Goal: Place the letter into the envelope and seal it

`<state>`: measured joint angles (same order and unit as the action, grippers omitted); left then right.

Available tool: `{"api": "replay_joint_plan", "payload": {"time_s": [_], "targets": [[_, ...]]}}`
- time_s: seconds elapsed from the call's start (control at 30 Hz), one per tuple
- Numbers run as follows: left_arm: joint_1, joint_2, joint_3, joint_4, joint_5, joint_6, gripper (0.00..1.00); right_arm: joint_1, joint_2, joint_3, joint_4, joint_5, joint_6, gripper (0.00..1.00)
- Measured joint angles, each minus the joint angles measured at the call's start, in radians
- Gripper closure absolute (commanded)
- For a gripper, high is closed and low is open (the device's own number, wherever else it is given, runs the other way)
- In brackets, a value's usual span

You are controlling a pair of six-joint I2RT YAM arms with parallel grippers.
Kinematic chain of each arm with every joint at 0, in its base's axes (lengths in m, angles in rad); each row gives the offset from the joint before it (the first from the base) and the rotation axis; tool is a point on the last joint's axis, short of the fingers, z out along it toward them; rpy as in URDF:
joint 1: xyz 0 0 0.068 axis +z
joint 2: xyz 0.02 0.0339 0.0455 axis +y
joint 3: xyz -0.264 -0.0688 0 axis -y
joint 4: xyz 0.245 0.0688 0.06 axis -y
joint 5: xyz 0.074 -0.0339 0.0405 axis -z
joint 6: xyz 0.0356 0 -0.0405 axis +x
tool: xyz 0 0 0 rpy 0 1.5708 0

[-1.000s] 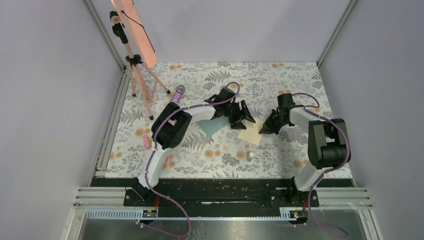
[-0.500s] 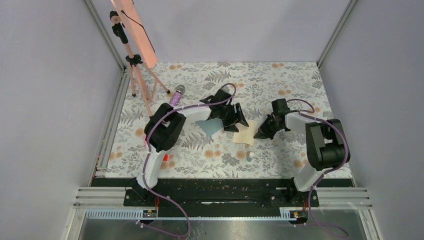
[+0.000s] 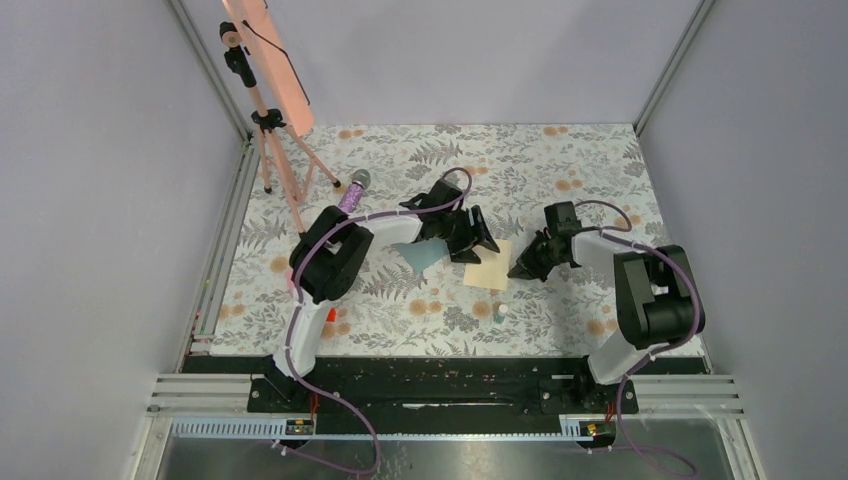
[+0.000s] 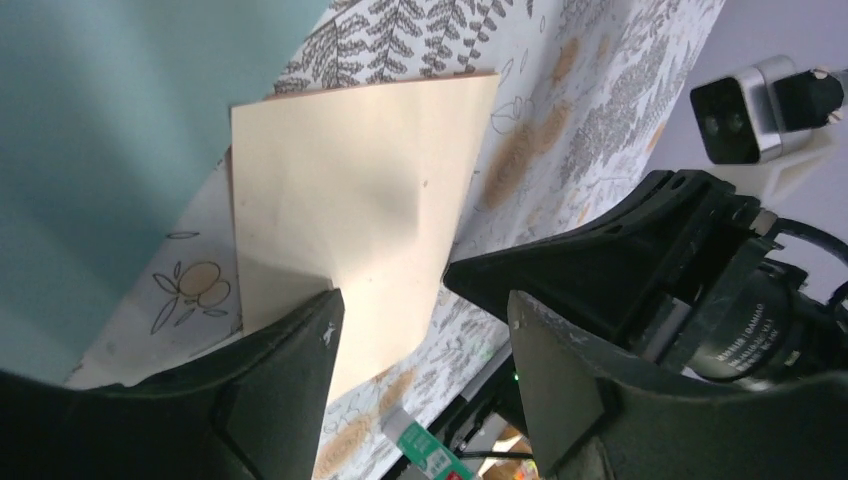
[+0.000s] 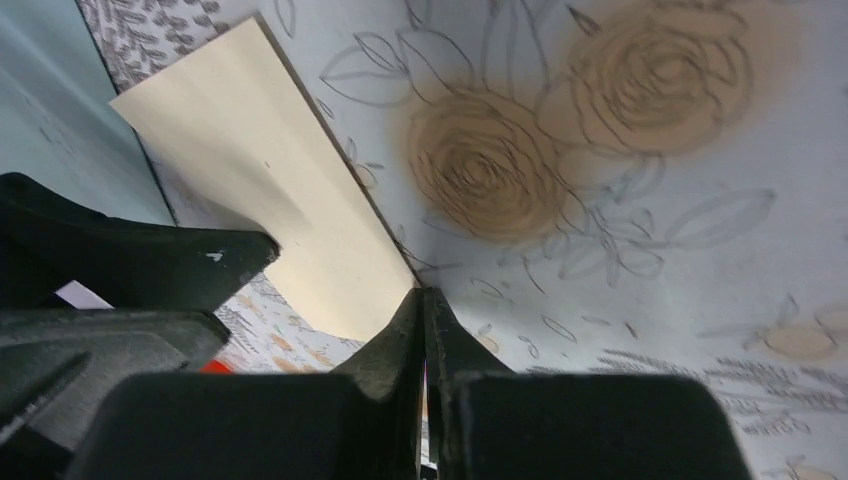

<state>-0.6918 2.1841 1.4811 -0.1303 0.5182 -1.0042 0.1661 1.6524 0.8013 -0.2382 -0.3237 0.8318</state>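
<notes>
The letter is lying flat on the counter, about mid-counter, just right of the envelope. It is looking thin, light and floppy, with nothing to pinch from above. It likely has to be taken by one edge once that edge is lifted or slid off the surface, and a firm squeeze would probably crease it. Its long axis is running roughly near-to-far, tilted a little, with one long side facing the envelope. From the left wrist, one corner of the letter is sitting against or just beside the envelope; I cannot tell which.

The left hand is hanging over the letter's left part with its jaws well apart, gripping nothing. The right hand is pressed shut with nothing between its fingers, and its tip is sitting low at the letter's right edge, touching it or just beside it.
</notes>
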Motion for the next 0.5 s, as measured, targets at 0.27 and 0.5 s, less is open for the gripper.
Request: {"api": "replay_joint_plan", "payload": {"time_s": [0.27, 0.5], "targets": [[0.006, 0.012, -0.003, -0.004, 0.015, -0.008, 0.35, 0.005, -0.093, -0.058, 0.019, 0.049, 0.003, 1.00], [0.009, 0.010, -0.016, 0.017, 0.026, -0.007, 0.35, 0.009, -0.041, -0.034, 0.038, 0.045, 0.015, 1.00]]}}
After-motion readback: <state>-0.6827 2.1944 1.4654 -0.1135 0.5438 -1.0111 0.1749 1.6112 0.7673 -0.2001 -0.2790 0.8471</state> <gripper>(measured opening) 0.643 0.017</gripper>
